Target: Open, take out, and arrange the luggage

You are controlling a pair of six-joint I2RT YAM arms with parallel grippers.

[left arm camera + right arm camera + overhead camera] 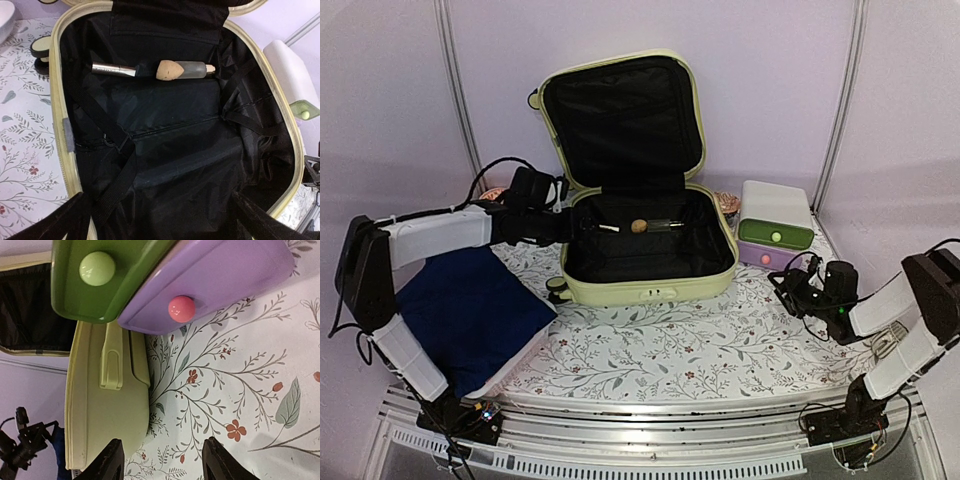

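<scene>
Left hand (pixel 572 225), right hand (pixel 162 461), one open luggage (pixel 650 291)

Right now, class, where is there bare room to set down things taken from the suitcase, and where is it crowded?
Free: the floral tablecloth in front of the luggage, between the blue cloth and the right gripper. Crowded: the strip between luggage and drawer box, and the luggage's left side, where the left gripper hovers.

Table (pixel 650 350): white cloth with little flowers and leaves, across the lower middle
Luggage (pixel 650 290): middle, sits on the cloth, lid up
Blue pad (pixel 470 310): lower left, lying flat
Small box (pixel 775 212): right, just beside the luggage, green and purple drawers
</scene>
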